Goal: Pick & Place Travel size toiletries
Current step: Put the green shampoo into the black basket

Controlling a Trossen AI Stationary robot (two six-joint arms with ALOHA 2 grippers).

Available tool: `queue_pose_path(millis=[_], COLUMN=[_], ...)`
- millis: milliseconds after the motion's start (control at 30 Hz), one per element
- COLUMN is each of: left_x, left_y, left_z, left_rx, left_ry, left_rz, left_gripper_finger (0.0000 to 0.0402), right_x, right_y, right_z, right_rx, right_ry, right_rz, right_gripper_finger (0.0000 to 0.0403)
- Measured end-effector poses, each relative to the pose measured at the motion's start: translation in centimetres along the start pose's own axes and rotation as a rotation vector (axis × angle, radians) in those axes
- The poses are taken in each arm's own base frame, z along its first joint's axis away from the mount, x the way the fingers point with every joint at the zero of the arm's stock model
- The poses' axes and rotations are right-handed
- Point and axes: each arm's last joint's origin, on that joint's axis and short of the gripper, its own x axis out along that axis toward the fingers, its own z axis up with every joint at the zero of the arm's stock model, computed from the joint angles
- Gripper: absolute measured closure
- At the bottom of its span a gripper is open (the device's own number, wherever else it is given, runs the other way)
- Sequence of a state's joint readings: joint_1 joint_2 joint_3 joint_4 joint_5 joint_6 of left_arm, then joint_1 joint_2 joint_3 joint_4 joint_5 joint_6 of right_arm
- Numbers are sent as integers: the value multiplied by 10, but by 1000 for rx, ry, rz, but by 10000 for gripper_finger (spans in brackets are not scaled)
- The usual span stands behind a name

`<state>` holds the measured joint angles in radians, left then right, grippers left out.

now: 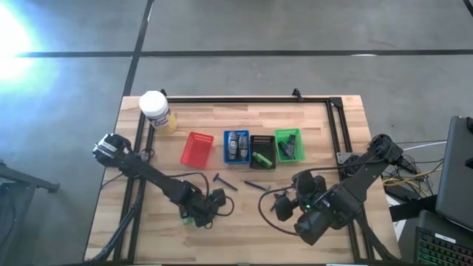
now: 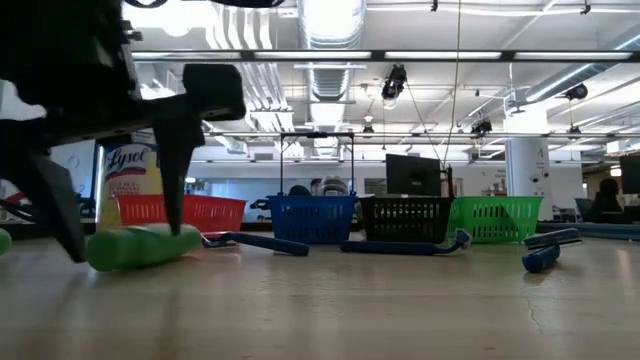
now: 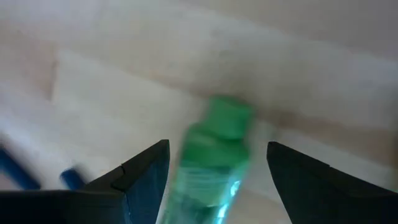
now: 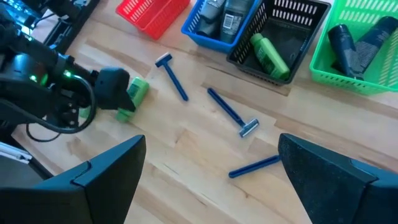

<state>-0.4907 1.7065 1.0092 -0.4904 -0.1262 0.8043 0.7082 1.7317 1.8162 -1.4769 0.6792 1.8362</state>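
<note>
A small green bottle lies on its side on the table near the near-left part, also in the low view. My left gripper points down over it, open, one finger on each side of the bottle's body; I see gaps on both sides in the wrist view. My right gripper hovers open over the near-right part of the table, above three blue razors lying flat. The black basket holds another green bottle, the blue basket grey bottles, and the green basket dark items.
Four baskets stand in a row mid-table: red, blue, black, green. A white-lidded yellow jar stands at the far left. A dark frame runs along the far and side edges. Cables lie near both grippers.
</note>
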Motion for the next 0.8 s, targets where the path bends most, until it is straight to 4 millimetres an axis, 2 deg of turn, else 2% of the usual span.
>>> queue_pose_path(millis=[267,433,633,800], left_x=[-19,-15,-8,-1], left_y=[15,24,39,41], left_z=[-11,-28,-54,-62], left_rx=[-48,-50,-133,-147], left_ry=[-30,-41,-45,-49], left_rz=[59,-9,-51,-105], left_gripper_finger=[129,129,129,129], right_x=[6,9,11,11], right_y=[-1,-3,-3,-3], right_z=[-4,-7,-9,-8], right_rx=[9,2,-1,-5], right_ry=[-1,0,1,0], right_rz=[-9,-18,-22,-23], right_gripper_finger=[39,39,39,39])
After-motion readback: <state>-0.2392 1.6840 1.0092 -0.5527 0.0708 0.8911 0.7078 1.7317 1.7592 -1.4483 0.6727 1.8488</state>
